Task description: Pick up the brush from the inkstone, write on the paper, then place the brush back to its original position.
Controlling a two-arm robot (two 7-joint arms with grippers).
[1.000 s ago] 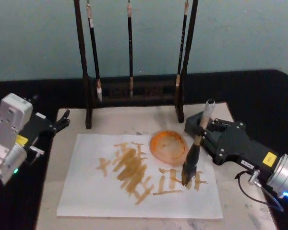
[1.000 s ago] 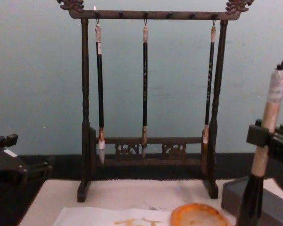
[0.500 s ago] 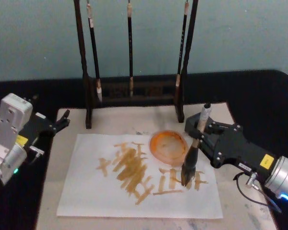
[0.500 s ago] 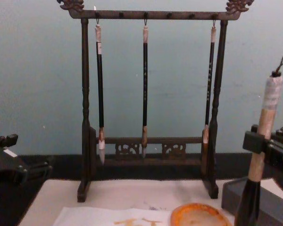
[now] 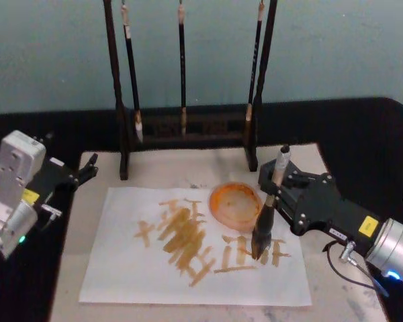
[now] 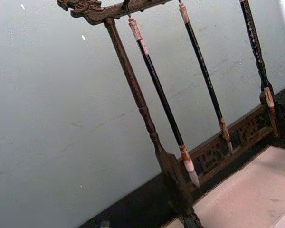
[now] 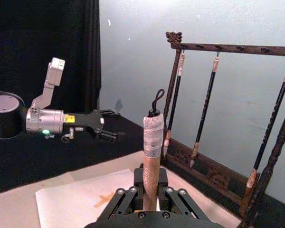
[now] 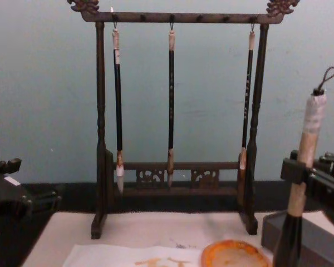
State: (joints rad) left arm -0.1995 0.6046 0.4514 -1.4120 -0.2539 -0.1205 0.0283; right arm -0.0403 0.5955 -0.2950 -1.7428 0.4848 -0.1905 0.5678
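Note:
My right gripper (image 5: 277,196) is shut on the tan handle of the brush (image 5: 265,225), which stands nearly upright. Its dark bristle tip touches the paper (image 5: 121,268) among orange-yellow strokes at the right. In the chest view the brush (image 8: 301,167) rises at the right edge, with the gripper (image 8: 296,173) clamped around it. The right wrist view shows the whitish handle end (image 7: 152,137) with its cord loop. The inkstone (image 8: 317,242), a dark grey block, sits behind the right gripper. My left gripper (image 5: 86,169) stays open and parked off the mat's left edge.
A dark wooden rack (image 5: 188,127) with three slim hanging brushes stands at the back of the beige mat (image 5: 161,168). An orange dish (image 5: 235,204) lies on the paper just left of the brush. Black cloth surrounds the mat.
The right gripper has shifted slightly left with the brush. The handle top has moved left while the tip stays on the paper. The left arm has not moved.

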